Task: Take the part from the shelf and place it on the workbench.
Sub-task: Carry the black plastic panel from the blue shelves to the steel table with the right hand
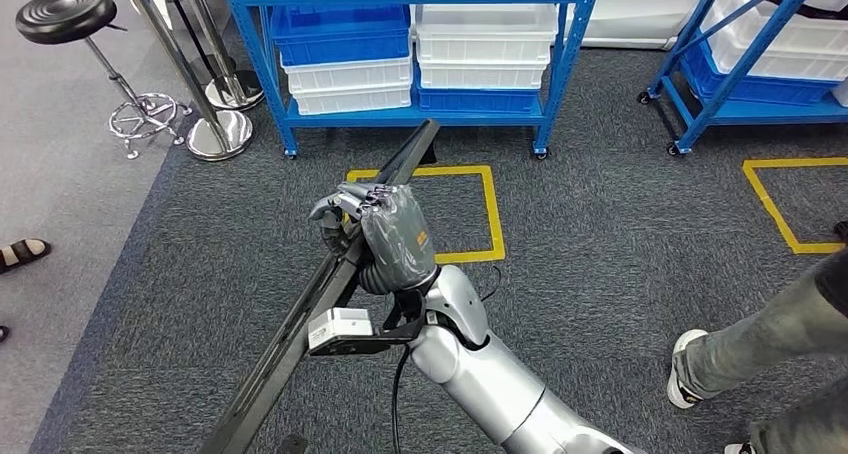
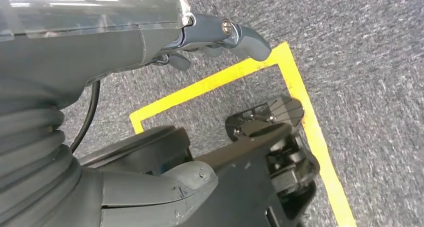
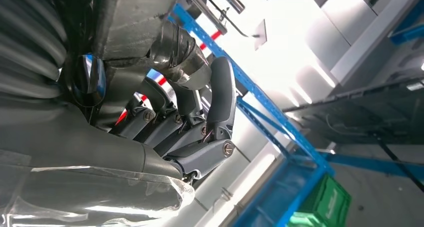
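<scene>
- When you look down from the head view, the right hand [image 1: 385,236] has its fingers [image 1: 345,206] wrapped round the part [image 1: 290,344], a long black bar.
- The bar is off the blue shelf [image 1: 400,117] and up in the air. Its far end pokes over the far edge of the yellow square [image 1: 492,214] on the floor. Its other end runs back toward the robot, away from the square.
- The hand holds the bar near its far end, so most of the bar sticks out back toward the robot.
- Close behind the left hand [image 2: 125,52], the fingers [image 2: 245,37] stretch out at the top and the thumb [image 2: 170,187] sits under. They hold nothing, and a black wheeled base stands by a corner of the yellow square [image 2: 300,97].
- Close behind the right hand [image 3: 190,132], the fingers [image 3: 222,97] are bent in. They hold the bar. A blue shelf [image 3: 260,102] is past them.
- The right hand is the one on the bar, so it should carry it to the bench. Because the bar is long, I think its ends could bump things when the robot turns.
</scene>
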### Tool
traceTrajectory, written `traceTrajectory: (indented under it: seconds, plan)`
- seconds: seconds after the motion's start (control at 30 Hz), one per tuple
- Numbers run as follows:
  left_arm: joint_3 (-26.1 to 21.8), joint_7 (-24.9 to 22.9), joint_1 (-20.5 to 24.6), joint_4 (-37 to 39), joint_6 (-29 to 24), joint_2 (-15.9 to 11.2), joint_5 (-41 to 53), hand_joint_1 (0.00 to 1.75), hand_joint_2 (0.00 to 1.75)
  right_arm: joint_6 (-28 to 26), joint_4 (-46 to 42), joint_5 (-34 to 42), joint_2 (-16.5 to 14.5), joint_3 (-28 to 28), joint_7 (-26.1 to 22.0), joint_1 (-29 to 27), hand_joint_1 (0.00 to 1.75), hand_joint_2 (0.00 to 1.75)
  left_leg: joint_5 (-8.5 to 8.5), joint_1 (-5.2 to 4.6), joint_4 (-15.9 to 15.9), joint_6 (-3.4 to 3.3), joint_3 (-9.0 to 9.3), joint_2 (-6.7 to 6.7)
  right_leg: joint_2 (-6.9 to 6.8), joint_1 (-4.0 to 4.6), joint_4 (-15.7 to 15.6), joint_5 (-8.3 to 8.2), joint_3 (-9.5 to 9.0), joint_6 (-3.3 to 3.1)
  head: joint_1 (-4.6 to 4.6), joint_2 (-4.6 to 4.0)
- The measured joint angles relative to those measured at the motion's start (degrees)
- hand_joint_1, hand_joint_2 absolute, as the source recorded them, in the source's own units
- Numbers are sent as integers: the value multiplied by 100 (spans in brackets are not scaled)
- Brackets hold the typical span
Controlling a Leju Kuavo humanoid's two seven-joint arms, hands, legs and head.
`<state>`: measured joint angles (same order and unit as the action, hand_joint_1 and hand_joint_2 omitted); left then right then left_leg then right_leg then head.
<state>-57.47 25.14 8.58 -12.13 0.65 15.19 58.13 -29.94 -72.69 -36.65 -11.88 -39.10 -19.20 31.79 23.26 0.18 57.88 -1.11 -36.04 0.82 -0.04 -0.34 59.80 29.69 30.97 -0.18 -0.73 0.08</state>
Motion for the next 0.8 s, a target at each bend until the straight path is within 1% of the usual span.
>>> traceTrajectory:
  seconds: [0.03, 0.1, 0.13, 0.17, 0.2, 0.23, 0.27, 0.3, 0.33, 0.37, 0.4, 0.43, 0.47, 0.5, 0.53, 0.57, 0.6, 0.63, 0.67, 0.7, 0.73, 0.77, 0.8]
  plan:
    - [1, 7, 1, 0, -5, 0, 1, 0, 175, -1, 1, -2, -2, 1, -1, 1, 175, 175, -19, -3, 14, 34, -18, -1, 3, 15, -59, 34, -21, -25, 1, 1]
    - [1, 16, 4, 0, -20, -1, 1, 0, 175, -2, 2, -9, -1, 2, -1, 2, 175, 175, -47, 6, 28, 107, -41, -5, 1, 7, -83, -10, 13, -96, 0, 1]
    - [1, 19, 2, 0, -27, -1, 1, 0, 175, -1, 1, -14, -3, 2, -1, 4, 175, 175, 4, 12, 77, 146, -72, -13, -2, -5, -99, -50, 31, -138, 2, 1]
    - [2, 21, -1, 0, -33, -1, 1, 0, 175, 2, 1, -22, -6, 2, -1, 7, 175, 175, 136, 22, 229, 183, -140, -22, -7, -21, -117, -92, 54, -175, 3, 1]
    - [2, 24, -4, 0, -40, -1, 0, 0, 175, 3, 1, -38, -9, 2, -2, 9, 175, 175, 337, 36, 496, 220, -246, -30, -11, -34, -128, -132, 84, -202, 4, 1]
    - [3, 27, -7, 0, -46, -1, -1, 0, 175, 4, 1, -65, -10, 1, -2, 8, 175, 175, 575, 46, 862, 253, -378, -35, -11, -34, -128, -160, 121, -212, 5, 1]
    - [3, 32, -10, 0, -51, -2, -1, 0, 175, 4, 1, -94, -8, 1, -2, 4, 175, 175, 772, 57, 1245, 280, -509, -34, -19, -33, -121, -183, 158, -216, 5, 1]
    - [3, 36, -15, 0, -58, -2, -2, 0, 175, 2, 2, -134, -6, 1, -2, -2, 175, 175, 877, 63, 1526, 297, -591, -34, -31, -31, -113, -199, 190, -214, 5, 1]
    - [3, 38, -20, 0, -64, -3, -2, 0, 175, 0, 2, -175, -3, 0, -1, -7, 175, 175, 872, 64, 1617, 305, -579, -33, -46, -30, -105, -211, 214, -211, 5, 1]
    - [3, 39, -24, 0, -68, -5, -3, 0, 175, -2, 1, -218, -2, 0, 3, -11, 175, 175, 764, 64, 1481, 301, -457, -30, -70, -30, -98, -218, 226, -207, 5, 1]
    - [3, 39, -24, 0, -75, -9, -4, 0, 175, -4, -2, -262, -1, 0, 7, -13, 175, 175, 594, 62, 1151, 285, -242, -9, -94, -29, -94, -220, 227, -201, 5, 1]
    - [3, 39, -20, 0, -80, -14, -5, 0, 175, -4, -8, -294, -1, 0, 12, -13, 175, 175, 450, 51, 723, 256, 7, 65, -124, -25, -90, -220, 224, -194, 5, 1]
    - [3, 39, -10, 0, -86, -21, -9, 0, 175, -4, -19, -317, 0, 0, 16, -12, 175, 175, 354, 22, 354, 218, 218, 143, -156, -16, -88, -222, 223, -178, 5, 1]
    - [3, 39, -1, 0, -92, -28, -13, 0, 175, -3, -31, -329, 0, -1, 21, -13, 175, 175, 309, -7, 100, 174, 348, 209, -191, -6, -91, -227, 224, -156, 4, 1]
    - [3, 39, 5, 0, -96, -34, -16, 0, 175, -2, -42, -340, 1, -1, 26, -14, 175, 175, 313, -35, -24, 133, 397, 241, -233, 3, -95, -235, 227, -129, 4, 1]
    - [3, 39, 9, 0, -92, -41, -16, 0, 175, -2, -52, -351, 2, -2, 32, -16, 175, 175, 302, -54, -51, 95, 396, 209, -278, 11, -106, -246, 227, -97, 4, 1]
    - [3, 37, 7, 0, -73, -49, -13, 0, 175, -1, -63, -364, 2, -3, 41, -16, 175, 175, 277, -34, -85, 51, 389, 157, -313, 17, -110, -241, 224, -66, 3, 1]
    - [3, 34, 7, 0, -40, -59, -8, 0, 175, 1, -74, -373, 2, -5, 46, -13, 175, 175, 249, -17, -124, 12, 392, 109, -303, 15, -82, -209, 232, -35, 2, 1]
    - [4, 26, 11, 0, 5, -75, -4, 0, 175, 3, -87, -380, 3, -8, 53, -8, 175, 175, 216, 1, -160, -30, 393, 66, -254, 12, 35, -114, 279, -12, 0, 0]
    - [4, 18, 18, 0, 51, -96, -2, 0, 175, 4, -97, -386, 4, -10, 60, -6, 175, 175, 187, 18, -189, -65, 393, 22, -179, 6, 275, 42, 382, 6, -1, 1]
    - [5, 10, 24, 0, 86, -118, -3, 0, 175, 5, -103, -390, 9, -14, 67, -10, 175, 175, 173, 13, -190, -84, 378, -20, -102, -3, 624, 232, 539, 18, -1, 1]
    - [5, 2, 28, 0, 110, -142, -6, 0, 175, 6, -105, -393, 16, -16, 74, -20, 175, 175, 165, 11, -181, -98, 358, -70, -57, -6, 1015, 413, 724, 25, -1, 1]
    - [5, -4, 27, 0, 125, -164, -11, 0, 175, 7, -105, -396, 22, -18, 81, -34, 175, 175, 161, 8, -166, -104, 339, -123, -36, -7, 1327, 516, 874, 32, -1, 1]
